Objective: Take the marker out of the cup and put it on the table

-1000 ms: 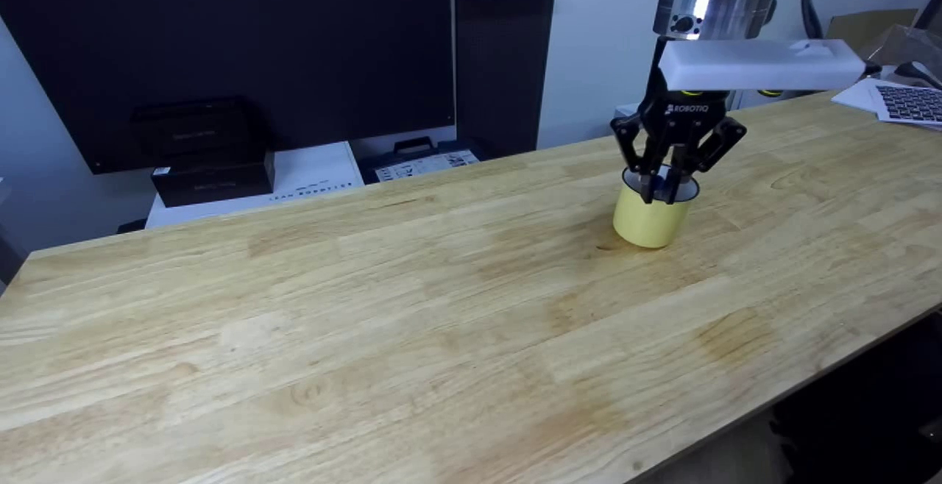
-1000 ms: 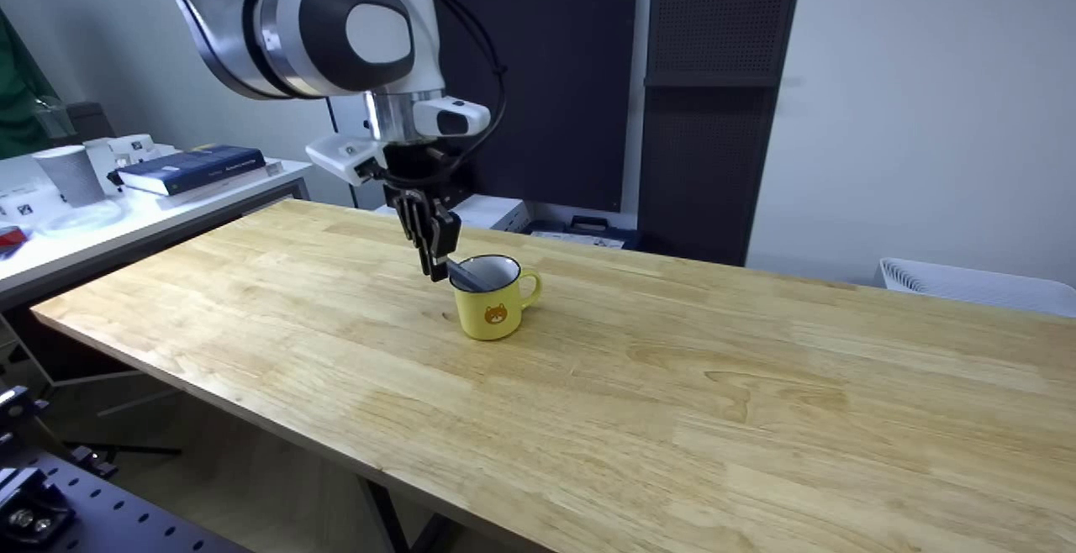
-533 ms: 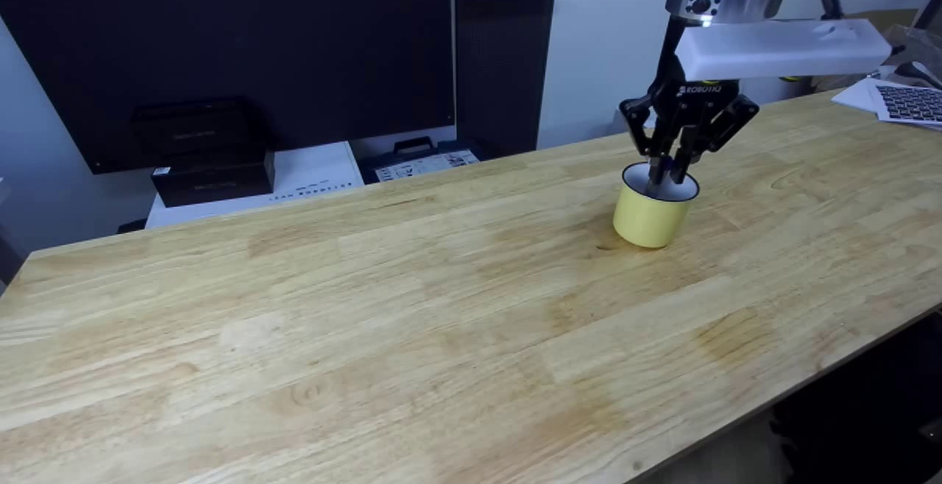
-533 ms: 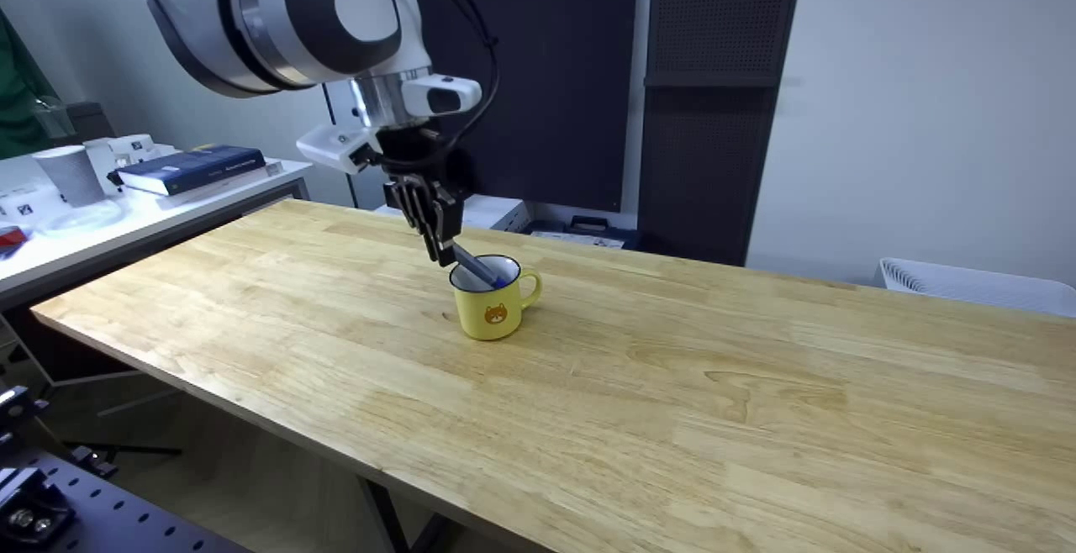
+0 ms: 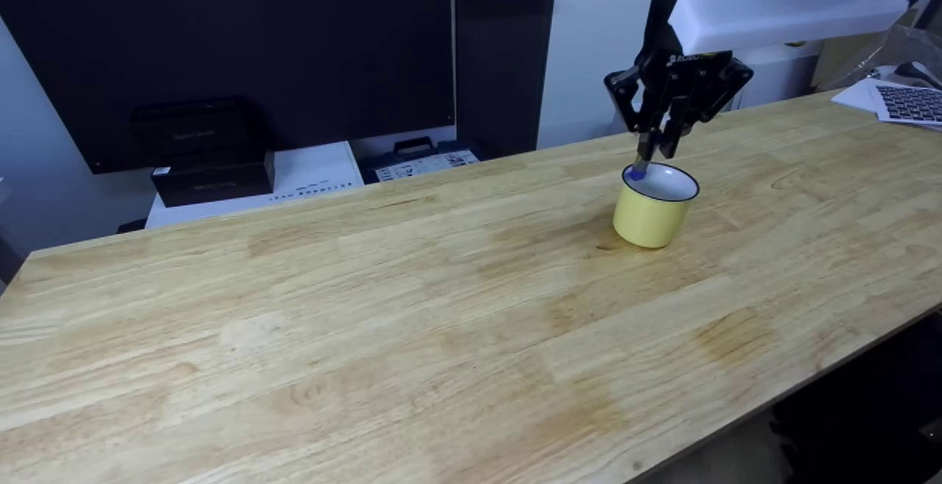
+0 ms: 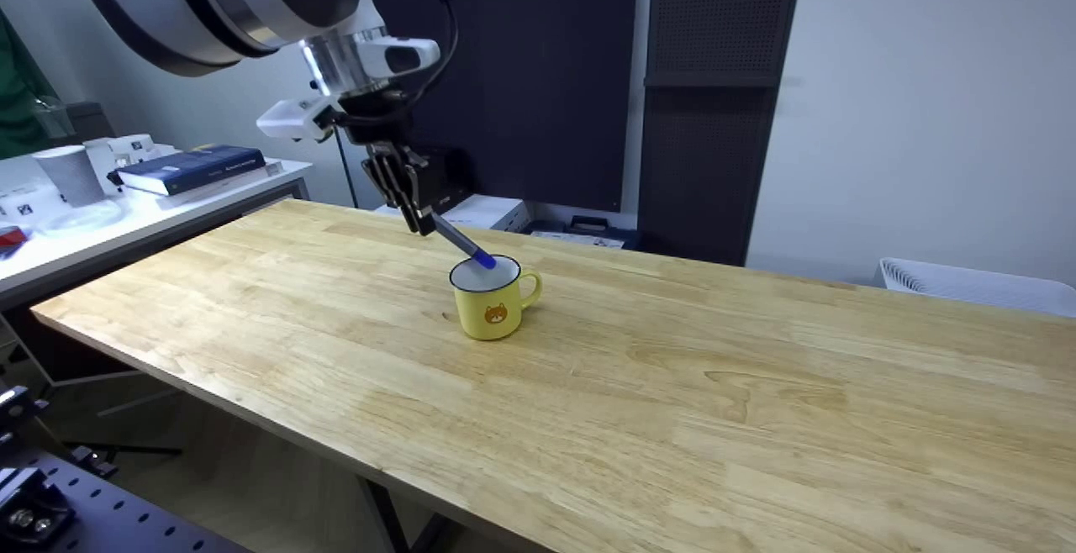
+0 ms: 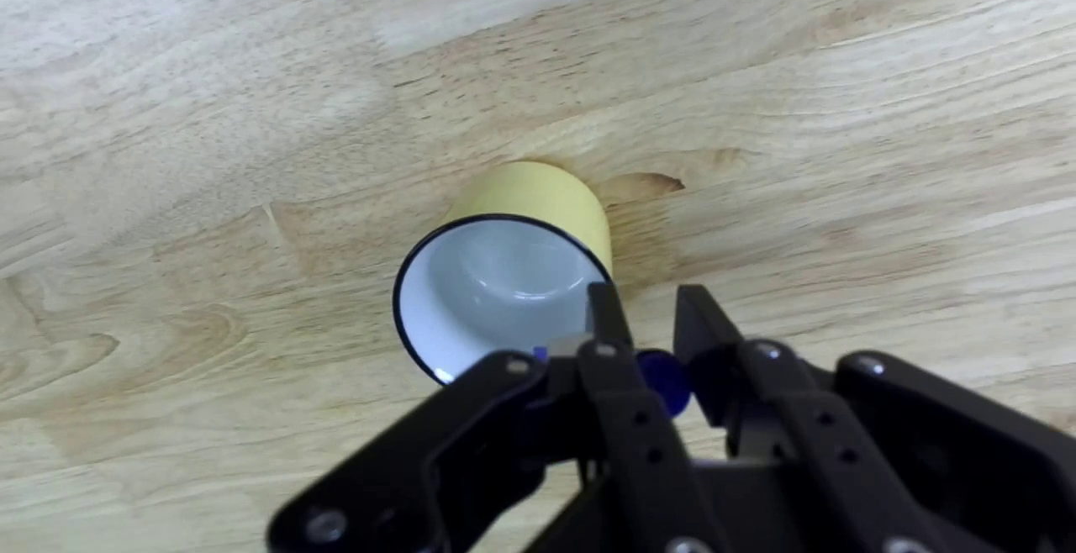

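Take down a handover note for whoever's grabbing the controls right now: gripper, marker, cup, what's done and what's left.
Gripper: jaws shut on the marker.
Marker: held at a slant, lower blue end at the cup's mouth.
Cup: upright on the table.
Done: marker gripped and mostly out; I can't tell whether it fully clears the cup.
Left: bring it clear, lower it to the table, open the jaws.

A white box (image 5: 318,169) reads "LEAN ROBOTICS", the pincer (image 5: 656,151) "ROBO".
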`<action>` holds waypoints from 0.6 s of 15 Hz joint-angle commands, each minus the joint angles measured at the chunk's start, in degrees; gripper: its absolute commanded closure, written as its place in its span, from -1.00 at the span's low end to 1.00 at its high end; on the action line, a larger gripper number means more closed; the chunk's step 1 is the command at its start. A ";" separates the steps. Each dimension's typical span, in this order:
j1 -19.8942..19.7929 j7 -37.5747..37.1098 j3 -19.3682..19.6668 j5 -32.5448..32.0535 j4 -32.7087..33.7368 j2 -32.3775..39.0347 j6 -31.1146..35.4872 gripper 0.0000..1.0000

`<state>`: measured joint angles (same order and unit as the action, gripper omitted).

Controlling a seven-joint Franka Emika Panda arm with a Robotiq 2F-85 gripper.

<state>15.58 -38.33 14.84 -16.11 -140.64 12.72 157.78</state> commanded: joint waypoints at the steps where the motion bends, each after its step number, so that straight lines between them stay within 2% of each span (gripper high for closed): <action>1: 0.56 -5.87 -1.91 -6.22 -0.77 -3.93 -3.41 0.89; 5: -0.09 -10.09 -5.74 -12.21 -0.44 -6.24 -6.58 0.89; 9: -2.28 -8.72 -8.89 -16.08 0.23 -5.65 -5.66 0.89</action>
<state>15.38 -46.06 7.98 -28.17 -140.64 7.51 152.12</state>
